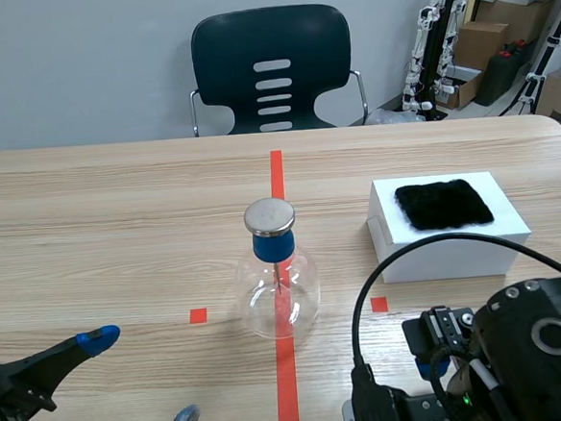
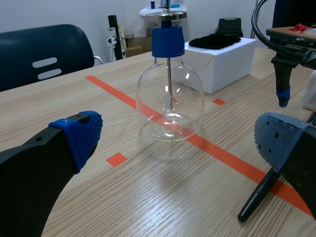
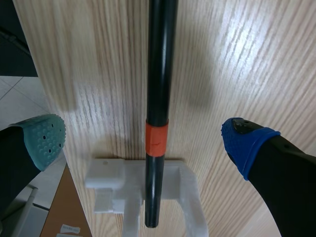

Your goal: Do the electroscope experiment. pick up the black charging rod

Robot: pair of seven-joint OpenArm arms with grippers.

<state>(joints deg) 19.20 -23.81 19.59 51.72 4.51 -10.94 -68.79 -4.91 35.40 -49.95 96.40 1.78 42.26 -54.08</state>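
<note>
Right wrist view only: black rod (image 3: 159, 64) lies lengthwise on the wood table (image 3: 237, 59), centred between the right gripper (image 3: 145, 142) fingers. They are spread wide and not touching it. An orange-red band (image 3: 156, 139) runs round the rod, and one end sits in a white cradle (image 3: 106, 180). One pad is grey-green (image 3: 45, 138), the other blue (image 3: 246, 145).

Scene view: the rod is hidden, as the right arm (image 1: 549, 336) fills the lower right of the frame. Glass flask (image 1: 279, 292) with blue stopper (image 1: 270, 246) and metal disc (image 1: 268, 215) stands at centre on the red tape line. White box (image 1: 452, 247) is right of centre, with a black fur patch (image 1: 444, 204) on top. Left gripper (image 1: 140, 382) is at lower left, fingers released, holding nothing. Dark chair (image 1: 272, 66) at top centre, cardboard boxes (image 1: 481, 42) at upper right.

Left wrist view: one rod tip shows on the table just beside that gripper's own finger, partly behind it. The flask is ahead of the gripper, with a thin stem visible inside. The other arm's blue-tipped finger hangs above the table near the box.

Writing: small print on a brown sheet past the table edge in the right wrist view, too small to read.
</note>
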